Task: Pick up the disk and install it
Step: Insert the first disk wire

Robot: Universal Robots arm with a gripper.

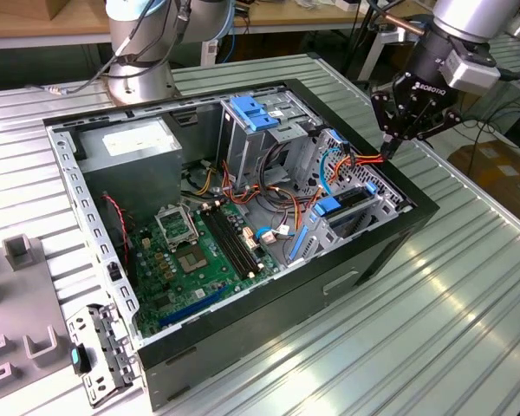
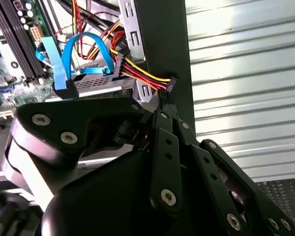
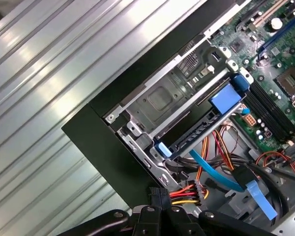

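The disk point(image 3: 196, 133) sits edge-on in the lower drive bay of the open computer case point(image 1: 390, 234), with a blue rail end beside it. In the second wrist view the disk's point(image 2: 101, 84) silver body shows with a blue data cable point(image 2: 71, 54) plugged in beside it. My gripper point(image 1: 388, 147) hangs over the case wall on the exterior view's right. It is shut on a black power connector point(image 2: 170, 84) with red, yellow and orange wires. In the first wrist view the gripper point(image 3: 160, 201) holds those wires point(image 3: 182, 192) just above the bay's corner.
Inside the case are a green motherboard point(image 1: 199, 251), a grey power supply box point(image 1: 134, 143) and an upper drive cage with a blue latch point(image 1: 256, 113). The arm's base point(image 1: 139, 61) stands behind the case. Grey fixtures point(image 1: 17, 251) and a loose metal bracket point(image 1: 100, 347) lie at the exterior view's left.
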